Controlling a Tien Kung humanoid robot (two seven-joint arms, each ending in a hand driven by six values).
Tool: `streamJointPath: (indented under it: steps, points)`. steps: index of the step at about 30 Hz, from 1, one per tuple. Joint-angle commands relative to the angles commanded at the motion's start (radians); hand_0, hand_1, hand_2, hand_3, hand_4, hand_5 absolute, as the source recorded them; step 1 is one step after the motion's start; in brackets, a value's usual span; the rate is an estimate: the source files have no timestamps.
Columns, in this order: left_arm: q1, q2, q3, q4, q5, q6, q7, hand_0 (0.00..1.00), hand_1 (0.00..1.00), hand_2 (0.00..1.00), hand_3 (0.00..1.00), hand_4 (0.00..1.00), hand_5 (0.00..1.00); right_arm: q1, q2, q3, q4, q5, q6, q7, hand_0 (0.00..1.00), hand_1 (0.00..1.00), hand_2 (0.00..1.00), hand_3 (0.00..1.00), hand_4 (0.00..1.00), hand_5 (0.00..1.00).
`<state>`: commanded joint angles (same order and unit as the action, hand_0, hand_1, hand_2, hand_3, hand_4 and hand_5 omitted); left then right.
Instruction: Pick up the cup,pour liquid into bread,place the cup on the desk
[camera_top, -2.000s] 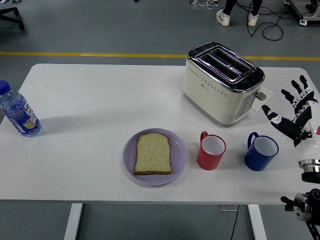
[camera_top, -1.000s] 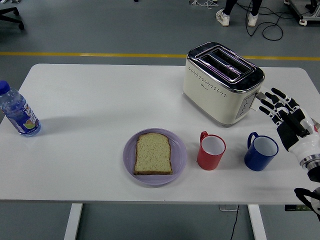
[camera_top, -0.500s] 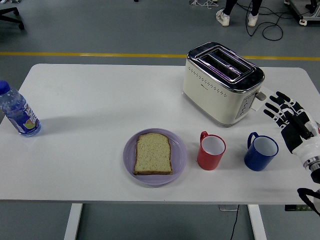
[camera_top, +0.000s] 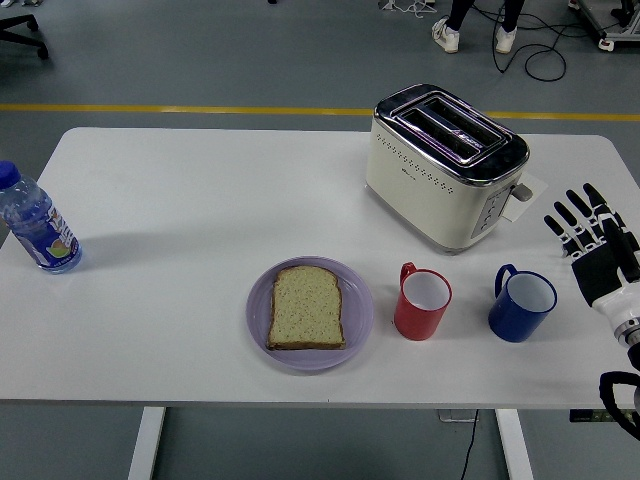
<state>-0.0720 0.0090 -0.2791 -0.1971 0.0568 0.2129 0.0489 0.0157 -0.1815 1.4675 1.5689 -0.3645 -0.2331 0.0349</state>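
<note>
The right robot hand (camera_top: 598, 250) hovers over the desk's (camera_top: 200, 200) right edge, fingers spread and straight, grasping nothing, just right of the blue cup (camera_top: 522, 305) and apart from it. The red cup (camera_top: 422, 301) stands upright between the blue cup and the purple plate (camera_top: 310, 313), which carries a slice of bread (camera_top: 307, 306). A cream toaster (camera_top: 445, 165) sits behind the cups; a water bottle (camera_top: 35, 222) stands at the far left edge

Single head view — high, looking down over the table (camera_top: 200, 190), near edge at bottom
</note>
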Motion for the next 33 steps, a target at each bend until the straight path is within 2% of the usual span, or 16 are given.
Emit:
streamJointPath:
  steps: [4, 7, 17, 31, 33]
  points:
    - [0.002, 0.000, 0.003, 0.000, -0.001, 0.000, 0.000, 0.633, 0.647, 0.655, 0.508, 0.241, 0.849, -0.001, 0.005, 0.010, -0.019, 0.112, -0.003, 0.017, 0.690, 0.614, 0.671, 0.622, 0.640, 0.274]
    - [0.002, -0.001, 0.005, 0.000, -0.002, -0.001, 0.000, 0.633, 0.647, 0.655, 0.508, 0.241, 0.849, -0.002, 0.009, 0.018, -0.030, 0.153, -0.005, 0.029, 0.690, 0.614, 0.671, 0.622, 0.640, 0.274]
    - [-0.002, 0.000, 0.000, 0.000, 0.000, -0.001, 0.000, 0.634, 0.646, 0.655, 0.509, 0.240, 0.849, -0.007, 0.023, 0.047, -0.067, 0.133, -0.018, 0.055, 0.674, 0.600, 0.668, 0.619, 0.634, 0.263]
    - [-0.007, 0.000, -0.007, 0.000, 0.003, 0.000, 0.000, 0.634, 0.646, 0.655, 0.508, 0.240, 0.849, -0.009, 0.045, 0.067, -0.112, 0.129, -0.017, 0.051, 0.673, 0.597, 0.664, 0.615, 0.624, 0.254]
    - [-0.007, 0.000, -0.007, 0.000, 0.003, 0.000, 0.000, 0.634, 0.646, 0.655, 0.508, 0.240, 0.849, -0.010, 0.047, 0.068, -0.114, 0.130, -0.016, 0.049, 0.666, 0.590, 0.659, 0.614, 0.615, 0.215]
